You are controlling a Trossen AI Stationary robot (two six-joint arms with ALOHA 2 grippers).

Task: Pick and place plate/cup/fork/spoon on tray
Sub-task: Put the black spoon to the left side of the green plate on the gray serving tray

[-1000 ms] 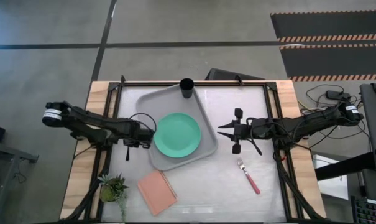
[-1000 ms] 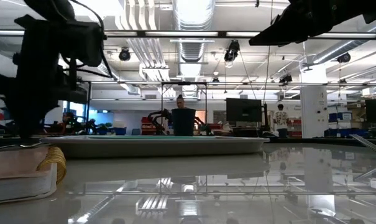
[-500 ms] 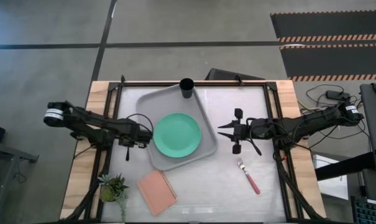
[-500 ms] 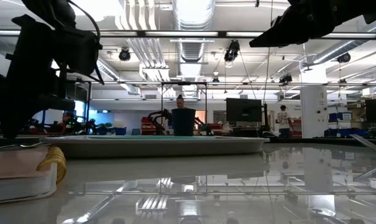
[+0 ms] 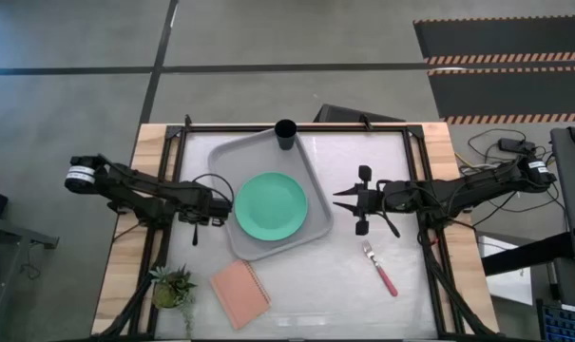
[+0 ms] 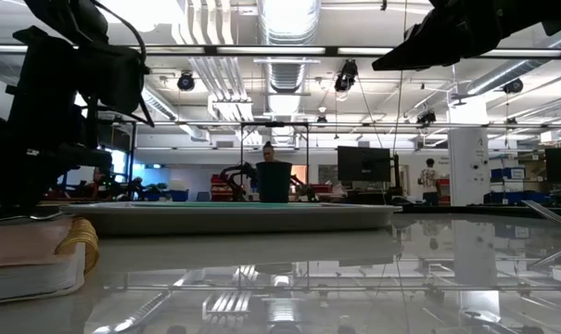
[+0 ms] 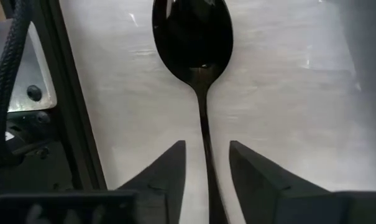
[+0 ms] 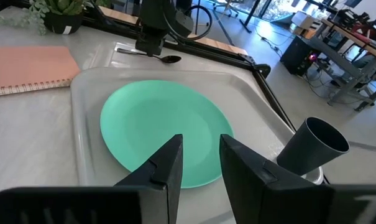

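The black spoon (image 7: 194,37) lies flat on the table just left of the light-grey tray (image 5: 232,163). My left gripper (image 7: 207,155) is low over it and open, one finger on each side of the handle, with gaps showing on both sides. The mint-green plate (image 5: 271,206) lies in the tray, and the black cup (image 5: 286,133) stands at the tray's far corner. The pink-handled fork (image 5: 382,270) lies on the table toward the right near side. My right gripper (image 5: 342,201) hovers open to the right of the tray, with nothing between its fingers.
A salmon-pink notebook (image 5: 239,294) and a small potted plant (image 5: 173,285) sit at the near left. Dark frame bars (image 5: 178,161) run along the table's left, right and far sides. Bare table shows between the tray and the fork.
My left gripper has shifted a little toward the table's left edge, staying low beside the tray. The plate, cup and fork have kept their places.
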